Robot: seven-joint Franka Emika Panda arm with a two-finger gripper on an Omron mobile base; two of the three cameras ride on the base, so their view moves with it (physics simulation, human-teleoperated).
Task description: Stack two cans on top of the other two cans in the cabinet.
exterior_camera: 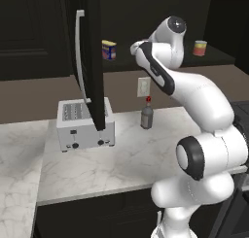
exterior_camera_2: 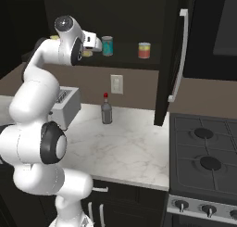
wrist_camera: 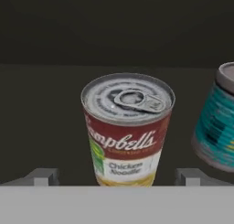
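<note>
we see the soup can (wrist_camera: 126, 131) standing upright on the cabinet shelf (wrist_camera: 45, 127), straight ahead of our tool (wrist_camera: 118, 176) and centred between its two wide-apart fingertips (wrist_camera: 42, 176), which do not touch it. the teal can (wrist_camera: 217, 120) stands just beside it on one side; in the right base view it (exterior_camera_2: 107, 46) sits on the shelf beyond the hand. the red-orange can (exterior_camera_2: 144, 50) stands further along, well apart. the yellow can (exterior_camera: 109, 50) sits near the open door (exterior_camera: 90, 57). a grey bottle (exterior_camera_2: 106, 111) stands on the desk (exterior_camera_2: 125, 147) below.
</note>
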